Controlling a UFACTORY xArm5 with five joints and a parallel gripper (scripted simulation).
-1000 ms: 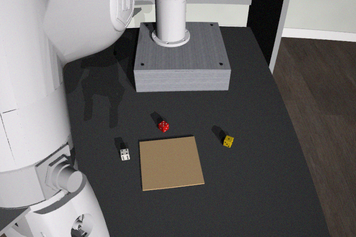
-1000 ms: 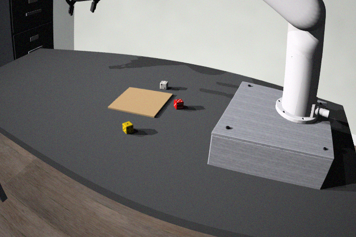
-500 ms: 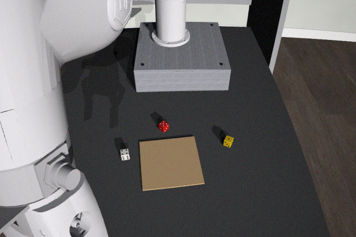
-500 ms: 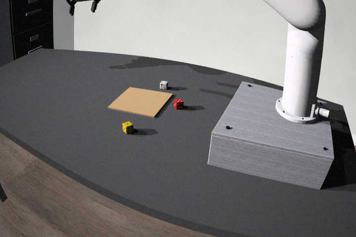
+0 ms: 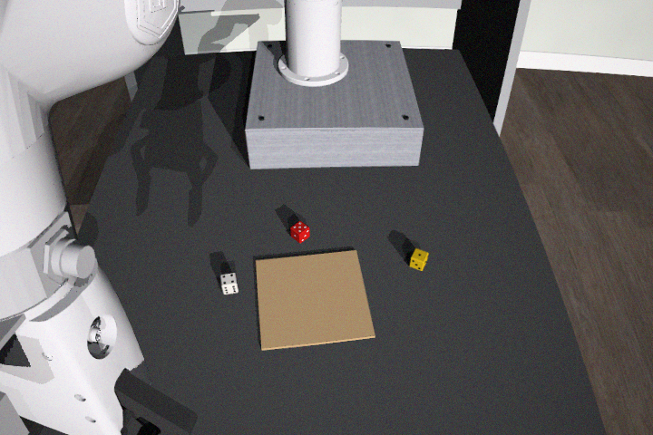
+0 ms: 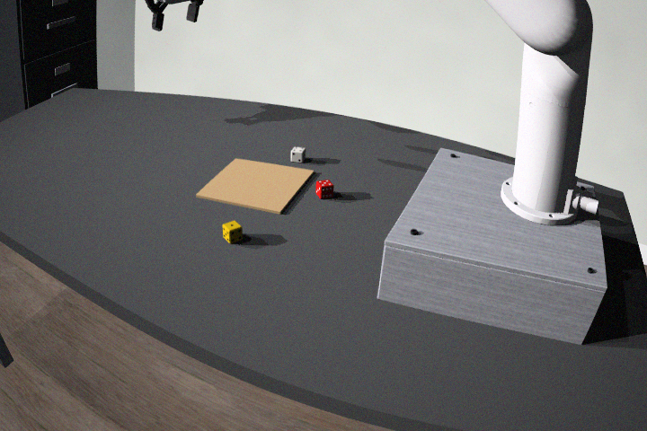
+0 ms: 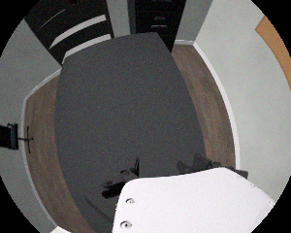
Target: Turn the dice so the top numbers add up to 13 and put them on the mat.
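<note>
A tan square mat (image 5: 312, 300) (image 6: 255, 183) lies flat on the dark table (image 5: 440, 359) (image 6: 130, 284). It has nothing on it. A red die (image 5: 300, 231) (image 6: 324, 189) sits flat on the table just off the mat's edge towards the robot base. A white die (image 5: 229, 284) (image 6: 297, 154) sits flat off the mat's left side in the top view. A yellow die (image 5: 418, 259) (image 6: 232, 232) sits flat off the right side. My gripper (image 6: 175, 13) is open and empty. It hangs high above the table, far from all three dice.
The arm's grey base block (image 5: 332, 128) (image 6: 487, 254) stands at the back of the table behind the red die. A dark filing cabinet (image 6: 54, 50) stands beyond the table edge. The arm's big white links (image 5: 29, 205) fill the left of the top view.
</note>
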